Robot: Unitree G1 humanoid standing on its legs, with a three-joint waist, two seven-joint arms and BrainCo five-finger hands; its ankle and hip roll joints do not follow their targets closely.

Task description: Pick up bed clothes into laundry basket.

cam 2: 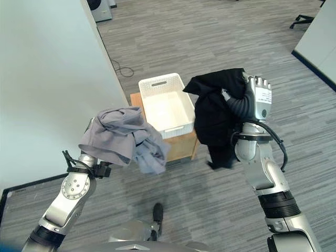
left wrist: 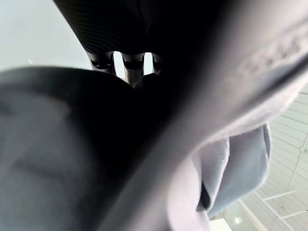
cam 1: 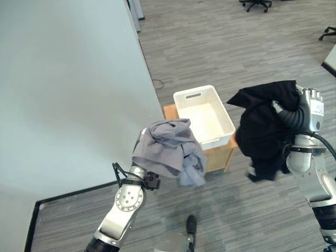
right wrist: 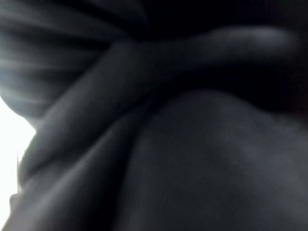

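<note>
A crumpled grey garment (cam 1: 168, 147) is bundled over my raised left hand (left wrist: 120, 29), left of and nearer than the basket; the cloth covers the hand. A black garment (cam 1: 265, 123) hangs from my right hand (cam 1: 314, 107), whose fingers are curled into its top; it dangles just right of the basket. The white laundry basket (cam 1: 191, 94) is empty and sits between the two arms. Dark cloth covers the right wrist view.
The basket rests on a low wooden stand (cam 1: 218, 156) on grey carpet. The pale wall (cam 1: 68, 94) takes up the left side, its edge running down beside the stand. Office chairs (cam 1: 257, 4) stand far back.
</note>
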